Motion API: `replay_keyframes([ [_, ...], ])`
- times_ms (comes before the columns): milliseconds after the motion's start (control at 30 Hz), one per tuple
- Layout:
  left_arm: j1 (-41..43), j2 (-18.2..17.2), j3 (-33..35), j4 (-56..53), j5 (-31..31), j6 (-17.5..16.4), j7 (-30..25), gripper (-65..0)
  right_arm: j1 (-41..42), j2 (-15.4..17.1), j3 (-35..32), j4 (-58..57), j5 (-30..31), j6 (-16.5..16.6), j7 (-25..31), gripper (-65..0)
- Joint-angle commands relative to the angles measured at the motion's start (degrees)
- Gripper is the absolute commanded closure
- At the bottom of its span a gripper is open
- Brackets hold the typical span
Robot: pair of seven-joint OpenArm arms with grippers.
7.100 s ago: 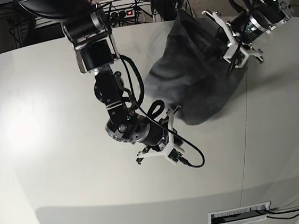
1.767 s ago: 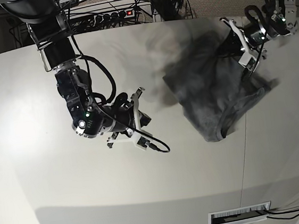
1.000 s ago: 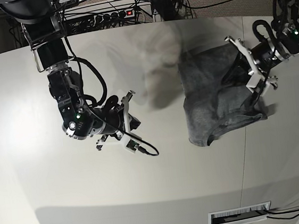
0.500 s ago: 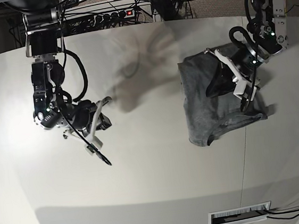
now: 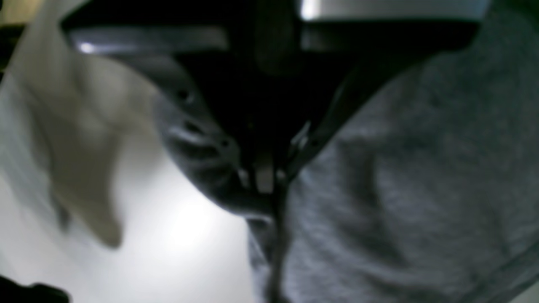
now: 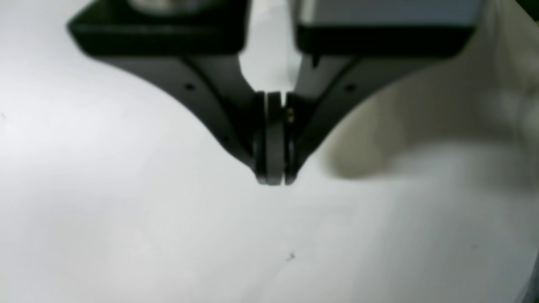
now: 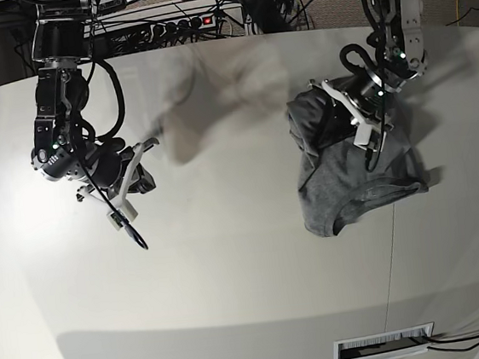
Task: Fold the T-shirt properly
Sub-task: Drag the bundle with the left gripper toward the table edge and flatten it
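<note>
The grey T-shirt [image 7: 352,186] lies bunched in a rough heap on the right part of the white table [image 7: 247,256]. My left gripper [image 7: 336,119] sits on the heap's upper left edge. In the left wrist view its jaws [image 5: 263,181] are closed on a fold of the T-shirt [image 5: 400,189], with fabric bunched around the tips. My right gripper [image 7: 146,146] is far off at the left of the table. In the right wrist view it is shut and empty [image 6: 273,179] well above bare table. Sleeves and collar cannot be made out.
A power strip and cables [image 7: 197,17] lie behind the table's back edge. A seam [image 7: 394,240] runs down the table under the T-shirt's right side. A slotted vent [image 7: 384,344] sits at the front edge.
My left gripper has carried the T-shirt's upper edge down and to the left, and the heap has settled flatter. My right arm has drawn back to the far left, shut and empty.
</note>
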Motion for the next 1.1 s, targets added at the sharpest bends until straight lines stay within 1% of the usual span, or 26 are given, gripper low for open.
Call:
replay_keyframes([
  [0,-1.4,-1.0,-0.3,-1.9,2.4,1.5,0.2,0.0,1.1,0.8,0.3,0.9,1.0,0.1,1.0,0.0],
  [67,-3.5,-2.0,-0.3,-5.8,4.3,1.5,-1.5,0.0,1.1,0.8,0.3,0.9,1.0,0.1,1.0,0.0],
  [167,-6.3,-4.0,-0.3,-8.6,5.1,1.5,-1.6,0.0,1.1,0.8,0.3,0.9,1.0,0.1,0.5,0.0],
  [400,-10.7,-10.7,-0.3,-11.3,4.9,1.5,-1.8,0.0,1.1,0.8,0.3,0.9,1.1,0.1,0.5,0.0],
  [500,-12.3,-13.2,-0.3,-13.2,4.9,1.5,-3.5,0.0,1.1,0.8,0.3,0.9,3.0,0.1,0.4,0.0],
  [600,-13.2,-15.0,-0.3,-14.3,4.8,-0.9,-3.4,0.0,1.1,0.8,0.3,0.9,4.0,0.1,0.1,0.0],
  [633,-13.1,-15.6,-0.3,-14.3,4.1,-1.9,-3.0,0.0,1.1,0.8,0.3,0.9,4.0,0.2,0.0,0.0],
  [700,-12.9,-16.5,-0.3,-14.3,-0.2,-3.3,-0.4,0.0,1.1,0.8,0.3,1.0,4.0,0.2,-0.1,0.0],
  [833,-12.7,-17.3,-0.3,-14.2,-6.7,-6.7,4.4,0.0,1.1,0.8,0.3,1.0,4.0,0.2,0.1,0.0],
  [1067,-12.5,-17.6,-0.3,-14.2,-15.7,-7.0,11.3,0.0,1.1,0.8,0.3,1.0,3.9,0.2,1.3,0.0],
])
